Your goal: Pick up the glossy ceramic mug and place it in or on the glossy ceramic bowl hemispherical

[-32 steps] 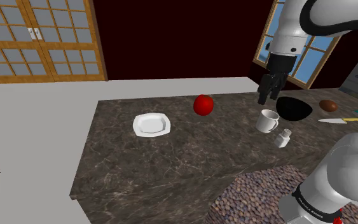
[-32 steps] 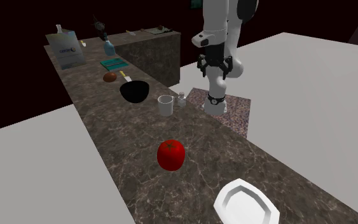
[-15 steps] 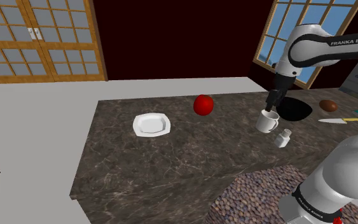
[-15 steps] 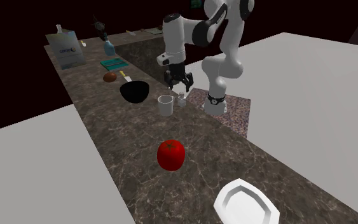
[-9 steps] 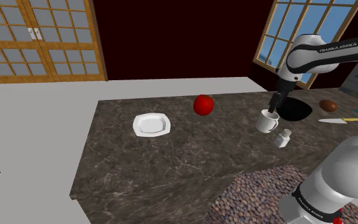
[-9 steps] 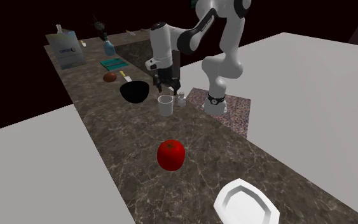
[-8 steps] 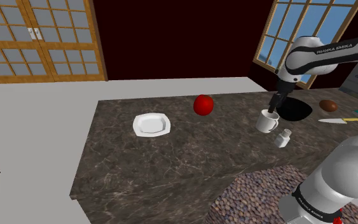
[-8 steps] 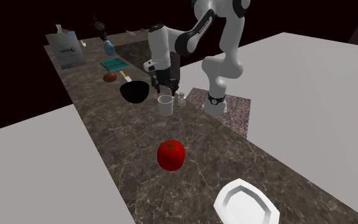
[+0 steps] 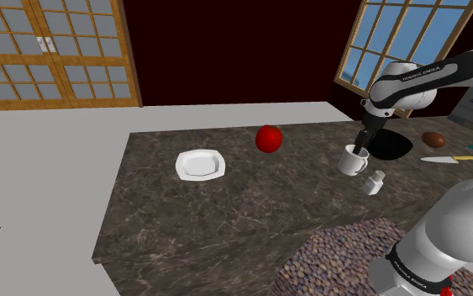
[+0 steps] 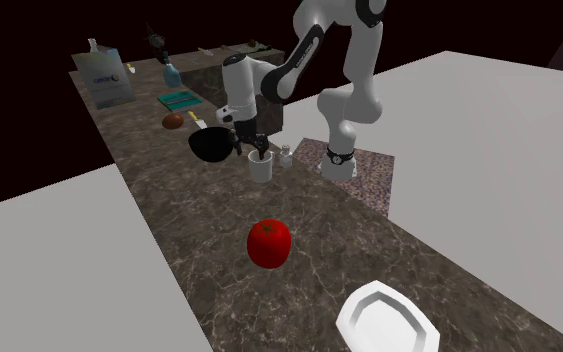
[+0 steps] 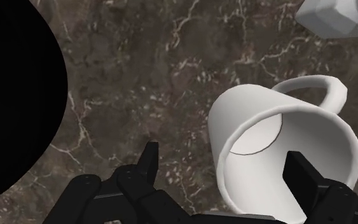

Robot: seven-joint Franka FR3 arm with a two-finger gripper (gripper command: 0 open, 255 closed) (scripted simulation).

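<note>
– Claw [image 11: 222, 156] is wide open, holding nothing: one finger outside the mug [image 11: 279, 127], the other over its mouth. Mug stands upright on the counter [image 9: 226, 210], just beside the black bowl [image 9: 390, 145].
– What should I watch?
– Your pinch on that thin wall: close off-centre and it may tip or twist free (glossy, likely slick). Shaker [image 9: 375, 182] sits near the handle; swing wide and you knock it. Nothing stands between mug and bowl.

The end effector [image 9: 360, 148] has dropped to straddle the rim of the white mug [image 9: 353, 161].
</note>
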